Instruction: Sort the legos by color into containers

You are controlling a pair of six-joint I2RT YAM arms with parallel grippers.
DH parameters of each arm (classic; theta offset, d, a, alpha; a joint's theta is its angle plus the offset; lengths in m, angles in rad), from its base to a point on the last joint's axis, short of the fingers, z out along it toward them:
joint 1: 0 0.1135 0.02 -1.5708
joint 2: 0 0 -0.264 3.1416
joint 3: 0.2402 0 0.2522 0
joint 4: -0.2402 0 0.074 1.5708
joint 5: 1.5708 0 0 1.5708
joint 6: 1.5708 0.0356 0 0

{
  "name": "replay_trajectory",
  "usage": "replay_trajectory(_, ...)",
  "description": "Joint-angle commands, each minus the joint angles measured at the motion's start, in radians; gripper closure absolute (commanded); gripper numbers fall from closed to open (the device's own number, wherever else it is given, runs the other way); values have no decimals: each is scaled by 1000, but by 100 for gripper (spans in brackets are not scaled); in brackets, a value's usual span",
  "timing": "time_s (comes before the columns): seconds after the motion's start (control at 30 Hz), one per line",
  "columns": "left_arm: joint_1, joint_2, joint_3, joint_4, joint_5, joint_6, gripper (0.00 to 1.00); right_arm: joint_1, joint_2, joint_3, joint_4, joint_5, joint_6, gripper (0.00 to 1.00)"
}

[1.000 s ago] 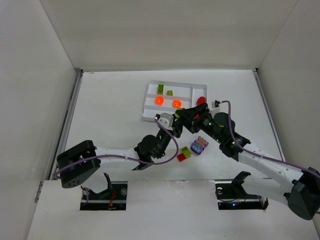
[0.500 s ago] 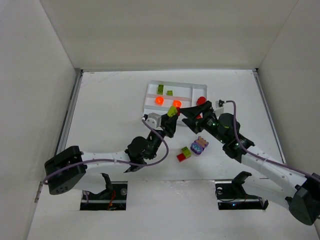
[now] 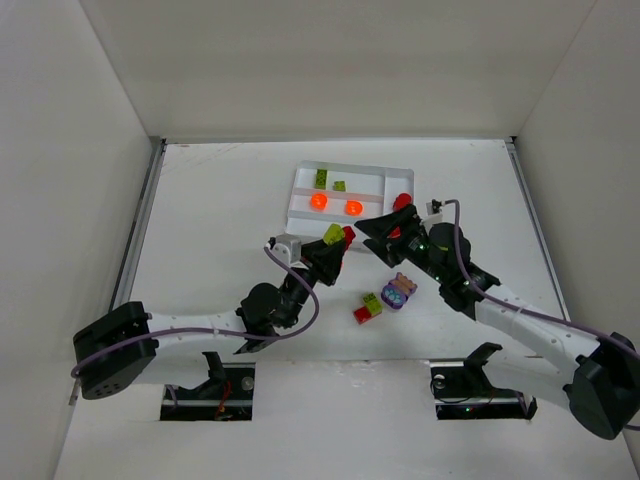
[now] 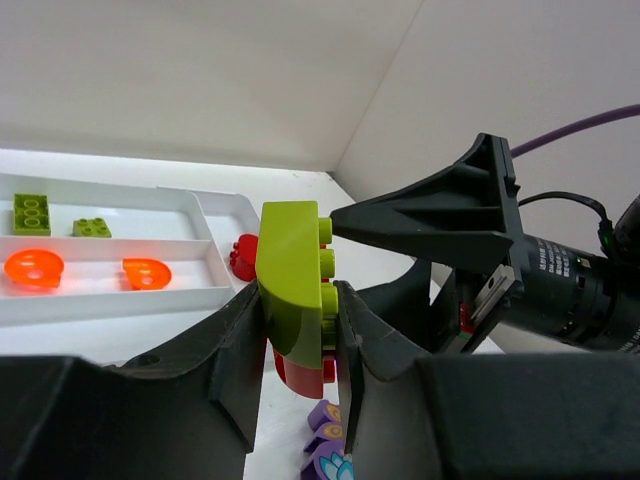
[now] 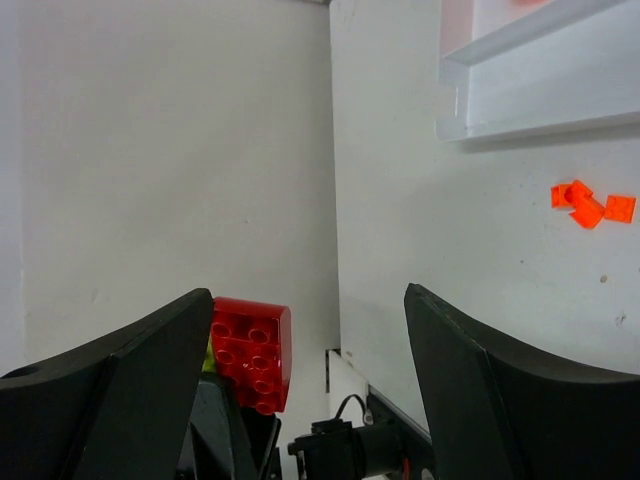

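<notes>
White compartment tray (image 3: pixel 350 167), two lime bricks (image 3: pixel 321 178) in far slot, two orange rounds (image 3: pixel 318 200) in the next — lime-and-red brick pair (image 4: pixel 295 275) pinched in left gripper (image 4: pixel 300 305), purple piece (image 3: pixel 398 291) loose nearby.

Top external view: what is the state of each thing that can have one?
Left tool, shut on lime green-and-red plastic brick stack.
Right tool, open, holding nothing.
White plastic compartment tray, partly filled.
Purple plastic lego piece, loose on table.

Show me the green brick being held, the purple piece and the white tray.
green brick (image 4: pixel 290 270): left wrist view, its curved face.
purple piece (image 3: pixel 399 291): top view, its middle.
white tray (image 3: pixel 355 168): top view, far rim.
</notes>
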Motion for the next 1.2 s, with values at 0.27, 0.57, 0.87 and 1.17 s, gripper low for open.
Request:
replay_trajectory(0.27, 0, 16, -5, 53, 19, -59, 80, 31, 45, 23, 112, -23, -39, 20)
replay_trajectory(0.57, 6, 60, -7, 72, 19, -80, 80, 57, 68, 31, 113, -14, -56, 29)
replay_trajectory(0.87, 12, 61, -1, 72, 26, -82, 79, 77, 96, 26, 107, 19, -42, 68)
replay_trajectory(1.17, 47, 27, -9, 84, 14, -100, 78, 83, 92, -6, 70, 55, -56, 74)
